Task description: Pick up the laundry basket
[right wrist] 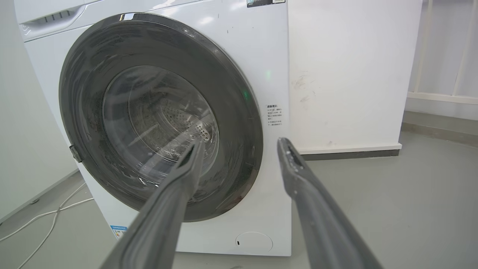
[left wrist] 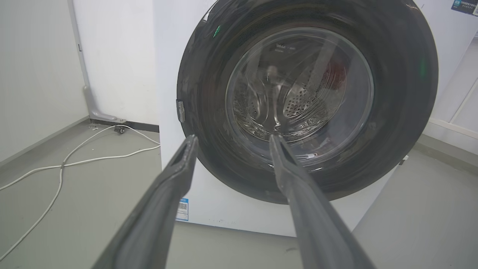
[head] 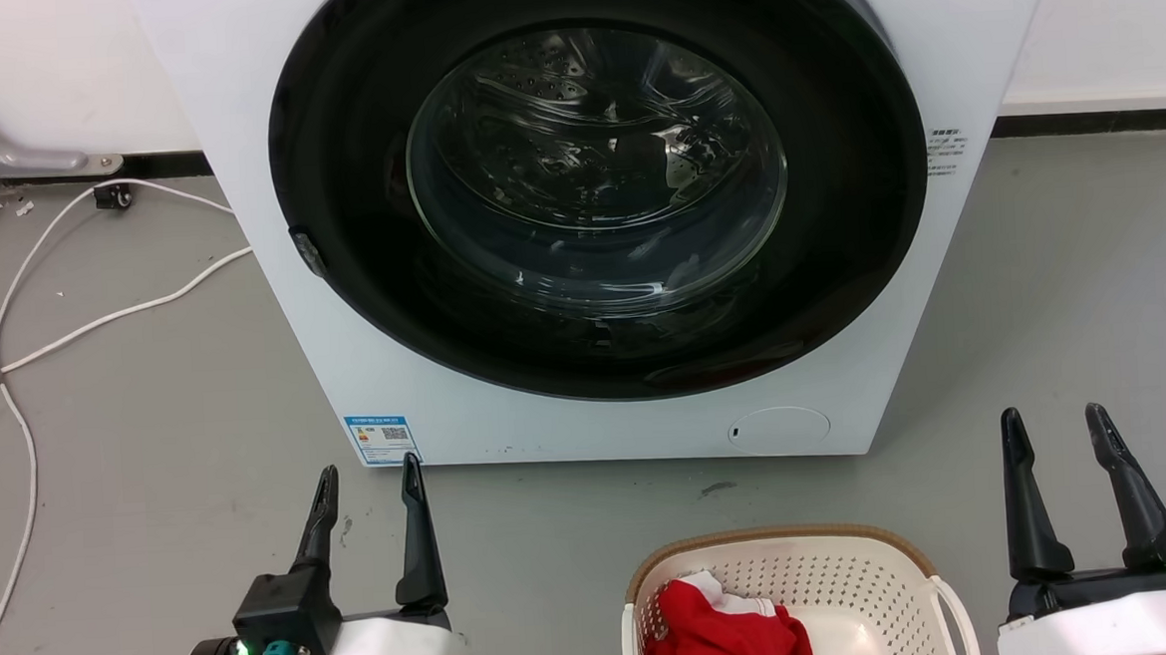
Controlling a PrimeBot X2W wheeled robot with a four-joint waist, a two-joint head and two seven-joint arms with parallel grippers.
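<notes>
The laundry basket (head: 885, 576), cream-white with perforated sides and a brown rim, sits on the floor at the bottom of the head view, cut off by the frame edge. A red and white garment (head: 724, 635) lies inside it. My left gripper (head: 369, 468) stands open well to the basket's left, empty. My right gripper (head: 1053, 420) stands open just right of the basket's white side handle (head: 955, 607), empty and apart from it. In the wrist views, the left gripper (left wrist: 233, 139) and the right gripper (right wrist: 241, 141) both point at the washing machine.
A white washing machine (head: 396, 377) with a shut dark round door (head: 595, 182) stands directly ahead, close behind the basket. White cables (head: 20, 347) trail over the grey floor at the left. A white wall (right wrist: 351, 74) runs behind, with open floor at the right.
</notes>
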